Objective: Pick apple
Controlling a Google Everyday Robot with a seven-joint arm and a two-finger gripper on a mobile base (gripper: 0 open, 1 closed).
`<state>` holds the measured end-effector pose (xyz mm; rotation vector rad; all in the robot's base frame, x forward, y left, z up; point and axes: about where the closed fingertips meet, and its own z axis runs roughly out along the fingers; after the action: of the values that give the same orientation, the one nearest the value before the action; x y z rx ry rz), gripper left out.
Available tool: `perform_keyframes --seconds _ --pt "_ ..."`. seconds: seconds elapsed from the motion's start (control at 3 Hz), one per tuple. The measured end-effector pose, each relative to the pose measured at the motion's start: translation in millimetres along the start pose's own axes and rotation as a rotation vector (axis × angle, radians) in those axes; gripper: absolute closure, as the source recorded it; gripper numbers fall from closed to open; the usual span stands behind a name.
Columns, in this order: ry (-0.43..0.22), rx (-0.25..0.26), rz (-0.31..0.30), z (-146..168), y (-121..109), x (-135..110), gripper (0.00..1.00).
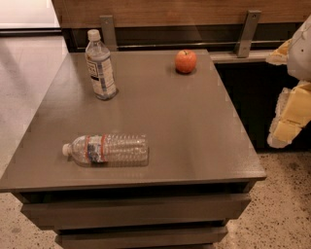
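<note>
My claw (286, 112), open or closed I cannot tell, hangs beside the table (184, 126), the apple (185, 61) well to its left and farther back.

The scene is viewed through a single camera, set high in front of the table (194, 121) and tilted steeply down across its top toward the wooden wall panel (170, 9) at the upper edge. The whole tabletop is taken in from fairly near. The gripper (287, 97) is caught at the right edge of the frame, beside the table.
</note>
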<state>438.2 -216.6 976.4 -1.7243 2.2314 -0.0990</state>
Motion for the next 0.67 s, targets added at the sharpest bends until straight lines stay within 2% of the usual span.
perform_keyframes --seconds 0.33,0.67 --pt "0.000 0.000 0.000 0.0 0.0 0.0 0.00" --pt "-0.039 0.011 0.008 1.5 -14.6 -10.0 0.00"
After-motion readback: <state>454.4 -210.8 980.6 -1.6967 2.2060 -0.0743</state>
